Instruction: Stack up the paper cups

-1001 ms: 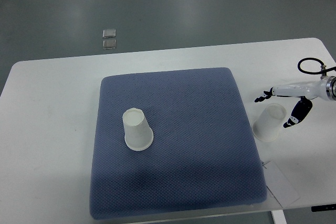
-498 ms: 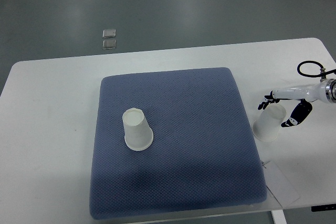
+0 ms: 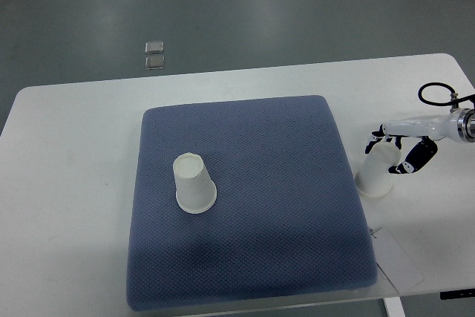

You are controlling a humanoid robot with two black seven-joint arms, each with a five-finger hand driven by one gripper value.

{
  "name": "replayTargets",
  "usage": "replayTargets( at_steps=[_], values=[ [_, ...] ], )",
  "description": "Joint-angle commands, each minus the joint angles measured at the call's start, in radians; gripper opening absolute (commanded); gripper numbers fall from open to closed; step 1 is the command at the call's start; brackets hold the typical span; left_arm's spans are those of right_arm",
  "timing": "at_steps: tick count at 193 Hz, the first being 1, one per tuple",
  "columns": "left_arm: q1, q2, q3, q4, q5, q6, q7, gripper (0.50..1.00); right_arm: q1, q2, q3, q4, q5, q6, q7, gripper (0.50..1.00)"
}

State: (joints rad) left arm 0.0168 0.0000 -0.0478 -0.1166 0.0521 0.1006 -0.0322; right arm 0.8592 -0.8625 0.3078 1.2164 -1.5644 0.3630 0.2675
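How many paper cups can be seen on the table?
2. One cup stands upside down on the blue mat. The other cup is on the white table, right of the mat, within the right hand. None seems hidden.

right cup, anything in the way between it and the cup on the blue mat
Nothing visible. The right cup stands on the white table just off the mat's right edge, with the right hand around its top. Only bare blue mat lies between it and the upside-down cup.
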Motion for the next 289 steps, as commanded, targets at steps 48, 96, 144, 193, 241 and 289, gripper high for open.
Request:
replayTargets(
  at_steps=[48, 96, 144, 193, 241, 289],
  values=[
    [0.000, 0.000, 0.000, 0.000, 0.000, -0.001, 0.000, 1.000, 0.259, 0.026, 0.008, 0.035, 0.021, 0.022, 0.004, 0.535],
    [0.000, 0.000, -0.001, 0.000, 0.000, -0.001, 0.000, 1.000, 0.417, 0.161, 0.010, 0.063, 0.029, 0.074, -0.001, 0.535],
    [0.000, 0.000, -0.001, 0.000, 0.000, 0.001, 0.000, 1.000, 0.492, 0.327, 0.010, 0.066, 0.032, 0.125, -0.004, 0.541],
    [0.000, 0.000, 0.000, 0.000, 0.000, -0.001, 0.000, 1.000, 0.546, 0.444, 0.010, 0.066, 0.057, 0.188, -0.002, 0.554],
    [0.000, 0.000, 0.000, 0.000, 0.000, -0.001, 0.000, 1.000, 0.572, 0.504, 0.010, 0.066, 0.080, 0.240, -0.005, 0.562],
    [0.000, 0.000, 0.000, 0.000, 0.000, 0.001, 0.000, 1.000, 0.566, 0.569, 0.007, 0.066, 0.084, 0.246, -0.010, 0.564]
  ],
)
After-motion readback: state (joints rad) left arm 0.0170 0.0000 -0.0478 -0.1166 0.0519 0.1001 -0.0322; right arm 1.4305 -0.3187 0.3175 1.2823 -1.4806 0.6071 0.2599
